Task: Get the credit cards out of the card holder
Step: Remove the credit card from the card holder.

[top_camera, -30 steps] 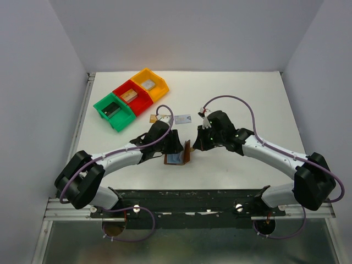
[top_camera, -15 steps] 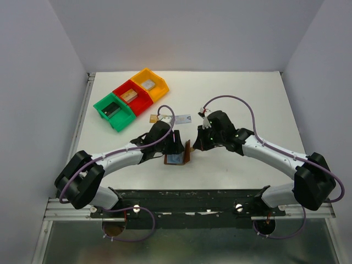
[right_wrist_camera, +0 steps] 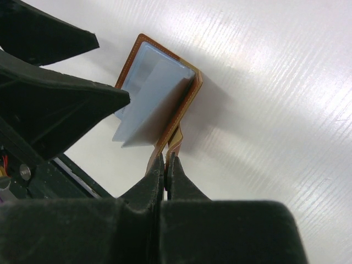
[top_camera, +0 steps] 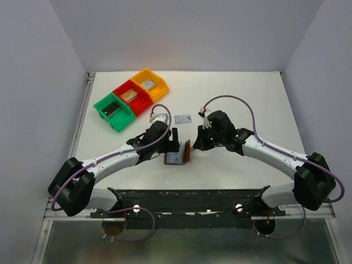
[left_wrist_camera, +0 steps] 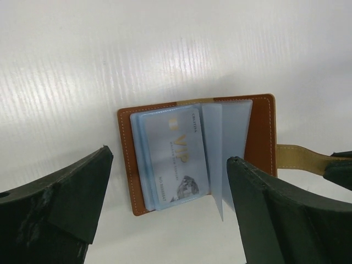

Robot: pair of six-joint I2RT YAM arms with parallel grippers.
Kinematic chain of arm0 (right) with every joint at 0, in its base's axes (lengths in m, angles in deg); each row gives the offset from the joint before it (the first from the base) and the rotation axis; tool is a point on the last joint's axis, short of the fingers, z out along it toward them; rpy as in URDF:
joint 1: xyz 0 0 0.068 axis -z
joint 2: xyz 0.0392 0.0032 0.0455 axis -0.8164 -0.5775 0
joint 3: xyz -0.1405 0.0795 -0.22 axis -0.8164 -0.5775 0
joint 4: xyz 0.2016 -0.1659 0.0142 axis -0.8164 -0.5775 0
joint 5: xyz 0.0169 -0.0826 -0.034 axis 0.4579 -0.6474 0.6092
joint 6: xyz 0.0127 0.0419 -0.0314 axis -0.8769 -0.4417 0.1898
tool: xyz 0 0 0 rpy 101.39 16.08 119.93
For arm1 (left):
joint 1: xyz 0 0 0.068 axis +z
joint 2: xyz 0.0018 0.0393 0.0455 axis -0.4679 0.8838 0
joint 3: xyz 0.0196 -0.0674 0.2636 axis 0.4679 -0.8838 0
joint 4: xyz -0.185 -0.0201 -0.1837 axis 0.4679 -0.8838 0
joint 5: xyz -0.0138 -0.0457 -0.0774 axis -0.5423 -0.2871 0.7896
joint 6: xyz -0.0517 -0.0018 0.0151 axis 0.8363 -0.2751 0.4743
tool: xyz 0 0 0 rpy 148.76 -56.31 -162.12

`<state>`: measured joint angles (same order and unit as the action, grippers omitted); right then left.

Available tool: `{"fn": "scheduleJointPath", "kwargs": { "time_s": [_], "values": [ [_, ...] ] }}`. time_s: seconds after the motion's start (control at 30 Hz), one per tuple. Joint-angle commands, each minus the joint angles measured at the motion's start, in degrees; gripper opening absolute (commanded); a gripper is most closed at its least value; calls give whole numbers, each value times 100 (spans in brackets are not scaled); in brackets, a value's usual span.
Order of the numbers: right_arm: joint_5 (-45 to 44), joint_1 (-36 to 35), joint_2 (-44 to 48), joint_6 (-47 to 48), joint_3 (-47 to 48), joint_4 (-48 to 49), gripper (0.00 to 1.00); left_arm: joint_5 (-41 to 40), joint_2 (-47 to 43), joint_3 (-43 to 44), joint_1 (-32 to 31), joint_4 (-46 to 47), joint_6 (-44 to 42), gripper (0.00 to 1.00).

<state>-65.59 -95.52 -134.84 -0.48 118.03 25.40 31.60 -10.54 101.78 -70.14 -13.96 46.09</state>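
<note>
One silvery card [left_wrist_camera: 176, 159] shows in card holder [left_wrist_camera: 259, 137], any others hidden behind sleeves [left_wrist_camera: 228, 143]; left gripper [left_wrist_camera: 169, 158] spread wide, empty; right gripper [right_wrist_camera: 165, 160] pinching snap tab [right_wrist_camera: 175, 140]

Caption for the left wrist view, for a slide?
Open left gripper over the opened card holder, a light-blue VIP card showing inside.
</note>
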Motion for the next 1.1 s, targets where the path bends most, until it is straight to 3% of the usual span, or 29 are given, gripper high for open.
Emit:
{"fn": "scheduleJointPath", "kwargs": {
  "time_s": [0.0,0.47,0.77,1.07],
  "values": [
    [-108,37,63,82,-88,27,0,-454,-220,8,-21,-85,-59,99],
    [-64,54,36,46,-229,115,0,1348,676,262,-91,1014,-288,94],
    [-415,186,2,-120,-562,185,0,163,326,52,-118,425,98,94],
    [-354,335,-236,-270,-914,485,0,-181,-457,-449,-118,539,292,93]
  ]
}}
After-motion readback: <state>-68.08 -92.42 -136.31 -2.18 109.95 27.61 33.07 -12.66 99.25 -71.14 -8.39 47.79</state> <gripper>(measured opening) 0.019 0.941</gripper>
